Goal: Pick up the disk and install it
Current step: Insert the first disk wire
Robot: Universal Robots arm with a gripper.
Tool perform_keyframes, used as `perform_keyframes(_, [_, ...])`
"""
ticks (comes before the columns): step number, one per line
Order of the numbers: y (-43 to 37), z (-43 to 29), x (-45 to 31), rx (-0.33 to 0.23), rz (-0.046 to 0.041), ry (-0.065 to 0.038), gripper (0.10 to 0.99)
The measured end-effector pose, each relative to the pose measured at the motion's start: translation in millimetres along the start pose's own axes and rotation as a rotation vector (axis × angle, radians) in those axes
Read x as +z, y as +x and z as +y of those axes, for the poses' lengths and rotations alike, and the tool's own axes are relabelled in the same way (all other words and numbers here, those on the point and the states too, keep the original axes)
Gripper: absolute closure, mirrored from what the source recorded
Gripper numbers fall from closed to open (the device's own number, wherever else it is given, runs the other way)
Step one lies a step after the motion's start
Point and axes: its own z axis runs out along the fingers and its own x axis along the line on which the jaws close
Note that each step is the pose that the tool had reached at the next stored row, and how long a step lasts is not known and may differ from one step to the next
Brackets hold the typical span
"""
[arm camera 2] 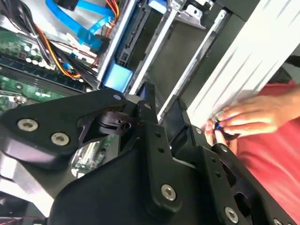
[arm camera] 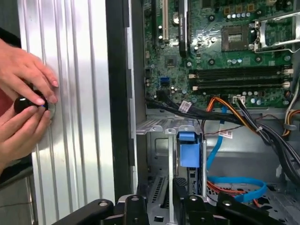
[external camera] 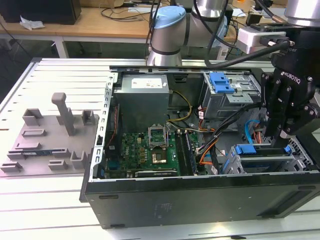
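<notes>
The open computer case (external camera: 200, 202) lies on its side on a ribbed aluminium table (external camera: 60, 75), with the green motherboard (external camera: 145, 147) at its middle and the grey power-supply box (external camera: 142, 97) at the far side. The disk (external camera: 257, 149) stands on edge in the drive cage at the case's near corner on the exterior view's right, and only the blue top edge of its carrier shows above the cage. The gripper (external camera: 278, 134) hangs directly over that edge, its tips just above the blue frame; whether they touch it cannot be told. In the second wrist view the fingers (arm camera 2: 151, 117) stand a narrow gap apart with nothing between them. The first wrist view shows bare cage metal through the gap, while the disk's blue tab lies a little to one side of it. Orange and blue cables (external camera: 207, 150) run between the motherboard and the cage. Farther back sits a second drive cage with a small blue latch (external camera: 221, 81). A person's hands (arm camera: 26, 103) rest on the table just outside the case wall, closed round a small black knob (arm camera: 27, 104). A grey fixture tray (external camera: 50, 135) lies on the exterior view's left, right beside the case.
</notes>
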Motion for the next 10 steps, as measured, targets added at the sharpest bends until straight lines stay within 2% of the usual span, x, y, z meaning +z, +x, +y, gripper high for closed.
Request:
perform_keyframes(1, [-0.5, 0.3, 0.1, -0.011, 0.0049, 0.003, 0.737])
perform_keyframes(2, [-4.9, 1.6, -0.2, -0.017, 0.0078, 0.004, 0.737])
perform_keyframes(3, [-7.3, 2.9, 0.3, -0.011, 0.0084, 0.007, 0.737])
perform_keyframes(9, [-10.5, 3.6, 4.6, 0.055, 0.0137, 0.000, 0.737])
perform_keyframes(10, [-14.7, 4.5, 5.1, 0.056, 0.0149, 0.001, 0.737])
